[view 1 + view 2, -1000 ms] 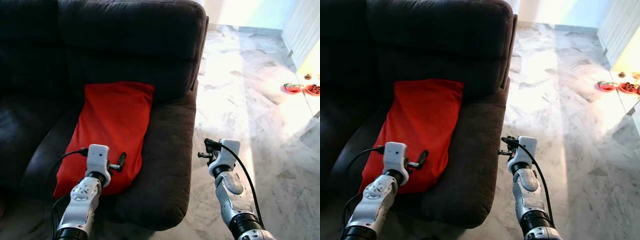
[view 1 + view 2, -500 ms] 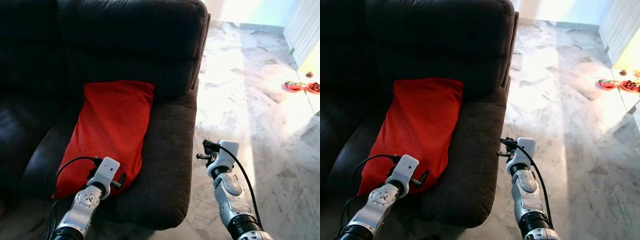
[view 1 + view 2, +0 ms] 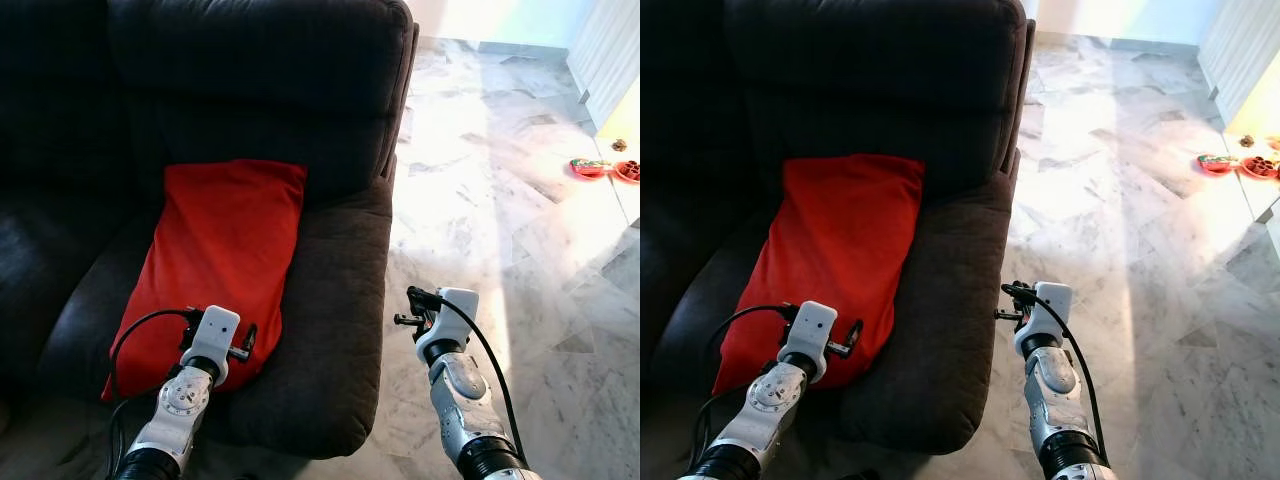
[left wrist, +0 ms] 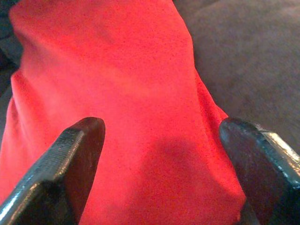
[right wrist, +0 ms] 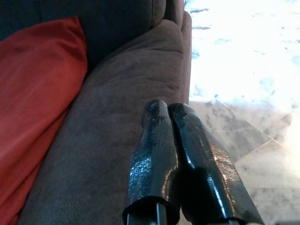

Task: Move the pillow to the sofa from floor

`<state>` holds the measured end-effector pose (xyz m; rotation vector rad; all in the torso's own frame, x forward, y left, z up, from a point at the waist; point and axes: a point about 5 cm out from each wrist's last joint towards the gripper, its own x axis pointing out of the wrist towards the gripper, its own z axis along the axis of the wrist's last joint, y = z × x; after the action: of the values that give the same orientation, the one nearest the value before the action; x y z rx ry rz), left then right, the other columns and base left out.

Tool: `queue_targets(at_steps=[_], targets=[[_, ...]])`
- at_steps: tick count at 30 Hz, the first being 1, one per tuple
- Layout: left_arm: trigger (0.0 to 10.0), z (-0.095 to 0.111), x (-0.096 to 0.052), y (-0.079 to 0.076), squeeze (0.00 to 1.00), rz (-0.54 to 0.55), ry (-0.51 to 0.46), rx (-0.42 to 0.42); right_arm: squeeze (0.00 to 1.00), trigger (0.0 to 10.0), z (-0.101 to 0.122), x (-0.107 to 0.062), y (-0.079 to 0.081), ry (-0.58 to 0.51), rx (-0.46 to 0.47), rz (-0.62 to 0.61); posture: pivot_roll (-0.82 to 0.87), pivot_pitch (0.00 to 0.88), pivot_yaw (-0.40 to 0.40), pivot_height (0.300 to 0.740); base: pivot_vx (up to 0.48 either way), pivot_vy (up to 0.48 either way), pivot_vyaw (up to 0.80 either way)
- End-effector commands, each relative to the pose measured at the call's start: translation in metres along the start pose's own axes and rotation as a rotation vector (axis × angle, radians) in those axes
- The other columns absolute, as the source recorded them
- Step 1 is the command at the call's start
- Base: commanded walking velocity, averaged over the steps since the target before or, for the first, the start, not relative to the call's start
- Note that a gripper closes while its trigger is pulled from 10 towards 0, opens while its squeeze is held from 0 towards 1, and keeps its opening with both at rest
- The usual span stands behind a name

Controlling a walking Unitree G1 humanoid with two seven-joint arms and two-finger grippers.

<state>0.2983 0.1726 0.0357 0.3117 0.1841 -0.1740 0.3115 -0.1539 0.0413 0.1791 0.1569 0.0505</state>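
With the left gripper (image 4: 159, 154) still over it, released, the pillow (image 3: 222, 255) lay on the sofa (image 3: 340, 260); right gripper (image 5: 180, 140) clenched; placement apparently complete.

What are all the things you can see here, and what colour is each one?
pillow: one, red, lying on the sofa seat, top end leaning on the backrest
sofa: one, dark grey, on the robot's left
floor: pale marble tiles, on the right
small dishes: two, red, on the floor far right
left gripper: black fingers apart, over the pillow's near end
right gripper: black fingers together, beside the sofa's seat
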Motion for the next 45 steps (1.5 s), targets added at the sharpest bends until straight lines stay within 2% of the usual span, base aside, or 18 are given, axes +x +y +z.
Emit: queue_targets(at_steps=[1,9,45], targets=[[10.0,-0.0050,-0.0016,0.0029,0.00,0.025,0.009,-0.021,0.00,10.0,-0.0021,-0.0014,-0.0006,0.003,-0.007,0.007,0.14,0.172,0.000,0.740,0.000,0.000,0.00],[10.0,-0.0040,-0.0002,0.0042,0.00,0.033,-0.006,-0.028,0.00,10.0,-0.0002,-0.0005,0.0051,-0.012,-0.010,0.029,0.15,0.169,0.000,0.740,0.000,0.000,0.00],[10.0,-0.0066,0.0008,0.0020,0.00,0.006,0.000,-0.021,0.00,10.0,-0.0009,-0.0008,0.0087,-0.016,0.003,0.051,0.15,0.163,0.003,0.740,0.000,0.000,0.00]])
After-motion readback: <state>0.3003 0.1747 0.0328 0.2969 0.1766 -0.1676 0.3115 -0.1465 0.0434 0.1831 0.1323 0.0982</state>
